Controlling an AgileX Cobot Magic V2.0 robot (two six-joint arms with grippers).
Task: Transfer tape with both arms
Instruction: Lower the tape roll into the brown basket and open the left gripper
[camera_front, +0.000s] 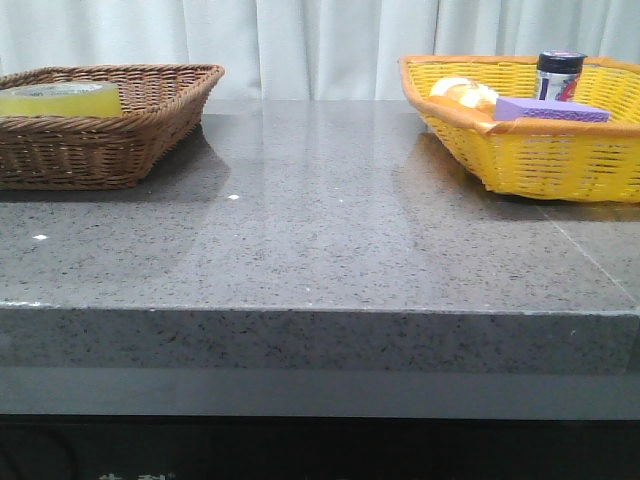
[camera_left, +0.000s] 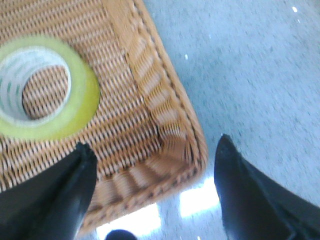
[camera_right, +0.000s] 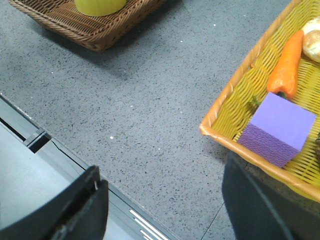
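Note:
The yellow tape roll (camera_front: 62, 98) lies flat in the brown wicker basket (camera_front: 150, 140) at the back left. In the left wrist view the tape (camera_left: 75, 107) shows its white core printed in green, inside the basket (camera_left: 165, 120). My left gripper (camera_left: 155, 165) is open and empty, above the basket's corner, apart from the tape. My right gripper (camera_right: 162, 192) is open and empty over the table's front edge, beside the yellow basket (camera_right: 225, 135). The tape's edge also shows in the right wrist view (camera_right: 99, 6). Neither arm shows in the front view.
The yellow basket (camera_front: 540, 160) at the back right holds a purple sponge block (camera_front: 550, 108), a dark jar (camera_front: 558, 72) and orange food items. The right wrist view shows the purple block (camera_right: 277, 127) and a carrot (camera_right: 286, 64). The grey stone table (camera_front: 330, 230) lies between the baskets.

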